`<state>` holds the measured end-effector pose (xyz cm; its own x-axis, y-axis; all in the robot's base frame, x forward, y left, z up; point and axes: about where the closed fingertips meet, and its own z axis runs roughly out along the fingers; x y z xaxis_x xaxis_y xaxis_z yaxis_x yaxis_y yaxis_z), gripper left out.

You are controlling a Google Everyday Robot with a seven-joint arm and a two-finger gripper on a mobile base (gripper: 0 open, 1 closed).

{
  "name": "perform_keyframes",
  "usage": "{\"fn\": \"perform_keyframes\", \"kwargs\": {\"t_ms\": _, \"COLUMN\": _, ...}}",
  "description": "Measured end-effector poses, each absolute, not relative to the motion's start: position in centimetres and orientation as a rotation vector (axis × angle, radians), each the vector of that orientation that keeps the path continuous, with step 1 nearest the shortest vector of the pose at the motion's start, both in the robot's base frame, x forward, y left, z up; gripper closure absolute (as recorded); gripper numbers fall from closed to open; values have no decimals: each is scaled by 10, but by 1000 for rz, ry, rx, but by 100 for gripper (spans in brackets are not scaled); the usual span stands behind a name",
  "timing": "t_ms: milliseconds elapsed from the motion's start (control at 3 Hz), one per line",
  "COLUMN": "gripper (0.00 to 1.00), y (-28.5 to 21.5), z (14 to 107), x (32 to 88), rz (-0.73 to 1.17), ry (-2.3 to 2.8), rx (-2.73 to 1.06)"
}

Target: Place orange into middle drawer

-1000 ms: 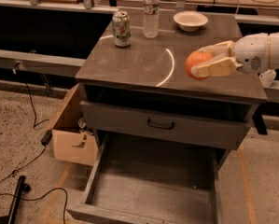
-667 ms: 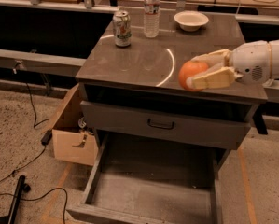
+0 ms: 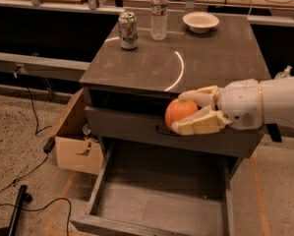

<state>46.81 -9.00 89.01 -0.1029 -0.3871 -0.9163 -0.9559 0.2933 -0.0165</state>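
My gripper (image 3: 183, 113) comes in from the right and is shut on the orange (image 3: 178, 112), a round bright orange fruit held between two cream fingers (image 3: 199, 123). It holds the orange in the air in front of the cabinet's front edge, over the back part of the open middle drawer (image 3: 161, 200). The drawer is a wide dark grey tray pulled out toward me, its floor bare. The orange covers part of the black handle on the closed drawer front above.
On the cabinet top (image 3: 151, 63) stand a soda can (image 3: 128, 30), a water bottle (image 3: 159, 12) and a white bowl (image 3: 200, 21). An open cardboard box (image 3: 75, 144) sits on the floor left of the cabinet. Cables (image 3: 18, 181) lie on the floor at left.
My gripper has carried the orange left and down, off the cabinet top, to hang in front of the cabinet above the open drawer.
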Motion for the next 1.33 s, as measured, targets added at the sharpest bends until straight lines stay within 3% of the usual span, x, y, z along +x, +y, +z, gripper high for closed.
{"fn": "perform_keyframes", "kwargs": {"t_ms": 333, "gripper": 100, "y": -67, "z": 810, "x": 451, "rz": 719, "ry": 1779, "rx": -1274}}
{"fn": "perform_keyframes", "kwargs": {"t_ms": 1000, "gripper": 100, "y": -71, "z": 773, "x": 447, "rz": 680, "ry": 1844, "rx": -1274}}
{"fn": "perform_keyframes", "kwargs": {"t_ms": 1333, "gripper": 100, "y": -77, "z": 710, "x": 445, "rz": 663, "ry": 1878, "rx": -1304}}
